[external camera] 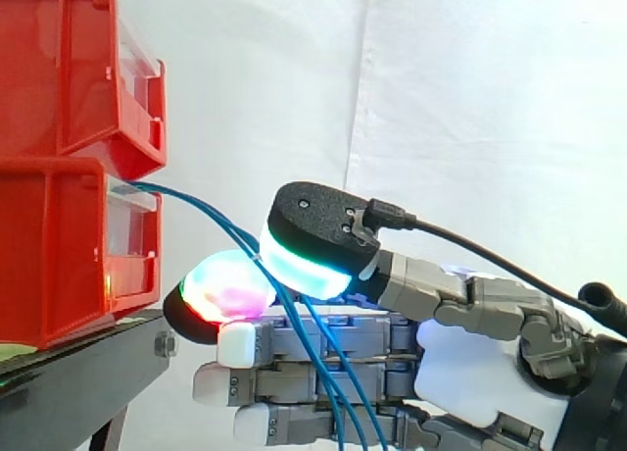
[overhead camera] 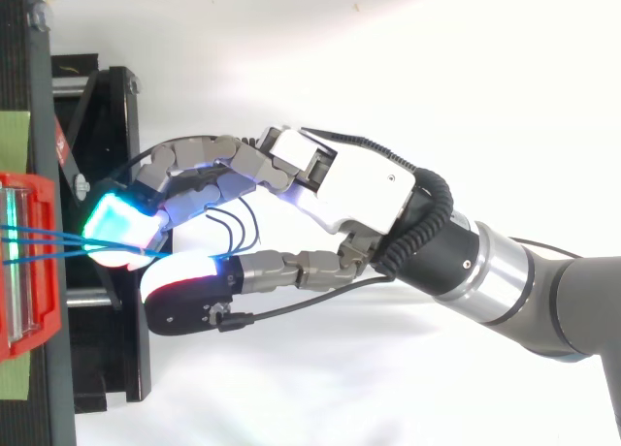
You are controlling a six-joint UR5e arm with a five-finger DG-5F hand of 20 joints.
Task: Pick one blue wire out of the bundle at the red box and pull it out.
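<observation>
Three thin blue wires [external camera: 196,204] leave the front of the lower red box [external camera: 59,255] and slope down to the right. My hand [external camera: 480,373] reaches in from the right, just in front of the box. Its thumb pad [external camera: 304,260] glows cyan-green above the wires, and a fingertip [external camera: 225,286] glowing red and green sits right under them. The wires pass between these two pads, which close together on them, then hang down across the other, straight fingers. From above, the blue wires [overhead camera: 39,238] run from the red box [overhead camera: 29,271] into the glowing fingertips of the hand [overhead camera: 359,184].
A second red box [external camera: 69,69] is stacked on the lower one. Both rest on a black stand [external camera: 78,373] whose frame [overhead camera: 107,368] lies under the fingertips. A white curtain hangs behind, with free room right of the boxes.
</observation>
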